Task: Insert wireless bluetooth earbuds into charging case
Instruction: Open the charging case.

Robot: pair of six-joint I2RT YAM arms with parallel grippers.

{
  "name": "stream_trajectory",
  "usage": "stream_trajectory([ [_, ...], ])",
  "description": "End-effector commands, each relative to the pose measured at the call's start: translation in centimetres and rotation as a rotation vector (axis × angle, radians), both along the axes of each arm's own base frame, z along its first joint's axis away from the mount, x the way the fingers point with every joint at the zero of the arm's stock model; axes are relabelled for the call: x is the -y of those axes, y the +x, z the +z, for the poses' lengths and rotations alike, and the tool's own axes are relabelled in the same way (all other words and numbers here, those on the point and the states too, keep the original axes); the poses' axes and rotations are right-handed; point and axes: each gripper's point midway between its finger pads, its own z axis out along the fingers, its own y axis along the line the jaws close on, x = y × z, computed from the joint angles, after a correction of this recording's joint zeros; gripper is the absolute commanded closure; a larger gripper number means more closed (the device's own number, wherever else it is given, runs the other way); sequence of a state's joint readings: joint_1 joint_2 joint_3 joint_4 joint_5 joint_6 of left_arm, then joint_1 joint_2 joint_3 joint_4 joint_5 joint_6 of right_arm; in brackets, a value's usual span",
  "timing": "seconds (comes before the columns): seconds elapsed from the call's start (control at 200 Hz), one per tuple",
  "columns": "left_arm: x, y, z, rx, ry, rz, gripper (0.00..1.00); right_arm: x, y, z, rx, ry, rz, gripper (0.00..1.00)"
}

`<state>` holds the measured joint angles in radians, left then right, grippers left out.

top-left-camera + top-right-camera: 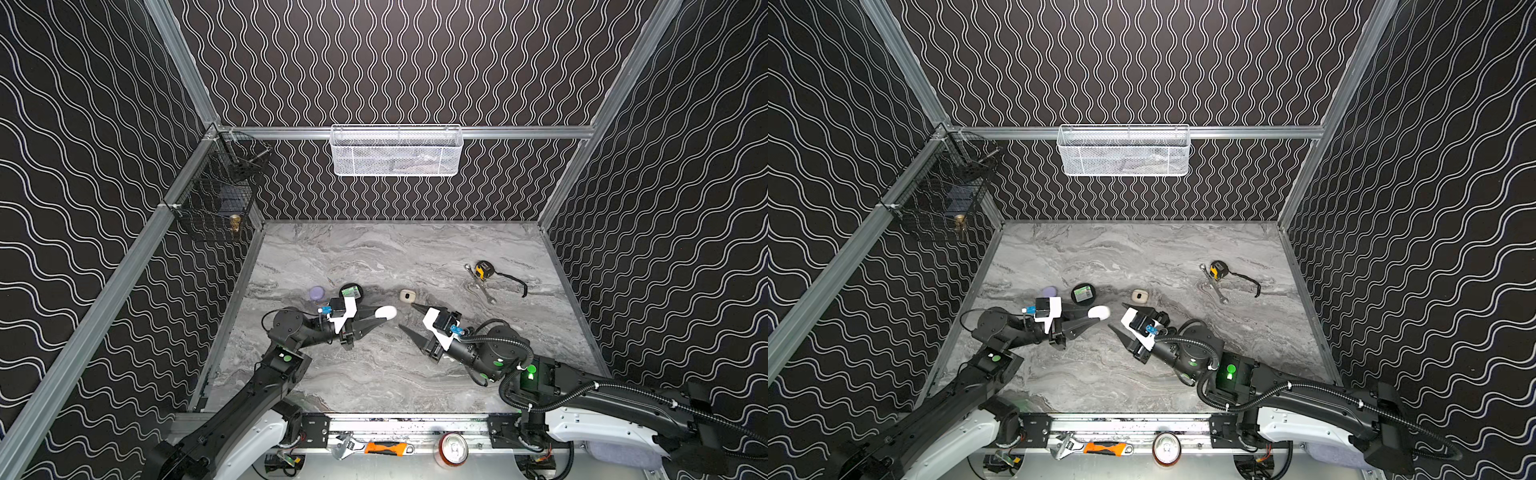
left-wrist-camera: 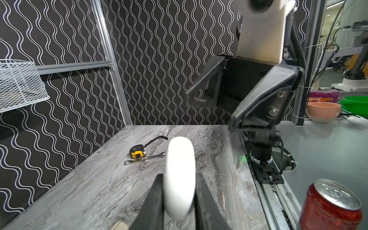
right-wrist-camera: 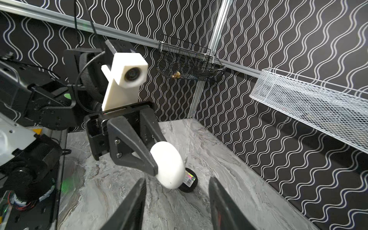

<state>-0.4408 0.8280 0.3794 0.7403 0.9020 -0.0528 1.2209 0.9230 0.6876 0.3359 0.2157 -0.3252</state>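
The left gripper (image 1: 377,318) is clamped on a white charging case (image 3: 168,165), its two fingers pressed against the case's broad faces, and holds it in the air above the marble table (image 1: 374,257). The left wrist view shows the case edge-on between those fingers. Its long axis runs on along the fingers, so the rounded free end sticks out past the tips towards the other arm. The right gripper (image 1: 406,316) faces it with jaws partly apart and nothing between or touching them. The case's free end lies straight ahead of that mouth and just short of it, so the right arm is the one placed to act on it. In both wrist views the case looks shut, a smooth pebble with no lid gap that I can make out, so opening it is probably the step in hand. No loose earbuds can be picked out in any view. A cream case (image 1: 407,295) sits on the table just beyond the right gripper's far fingertip, and a lilac case (image 1: 317,293) lies near the left wrist, beside a black round tin (image 1: 351,291).
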Motion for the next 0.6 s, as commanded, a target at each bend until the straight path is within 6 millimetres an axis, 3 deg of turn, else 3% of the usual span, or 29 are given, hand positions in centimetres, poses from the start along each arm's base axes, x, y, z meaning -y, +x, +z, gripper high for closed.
stream_trajectory([
  [0.0,0.2,-0.6,0.4,0.022,0.006,-0.040,1.00,-0.8,-0.4,0.2,-0.015,-0.007,0.039,0.49],
  [0.596,0.3,-2.0,1.0,0.047,0.006,-0.106,1.00,-1.4,1.7,0.2,-0.002,-0.022,-0.016,0.51],
])
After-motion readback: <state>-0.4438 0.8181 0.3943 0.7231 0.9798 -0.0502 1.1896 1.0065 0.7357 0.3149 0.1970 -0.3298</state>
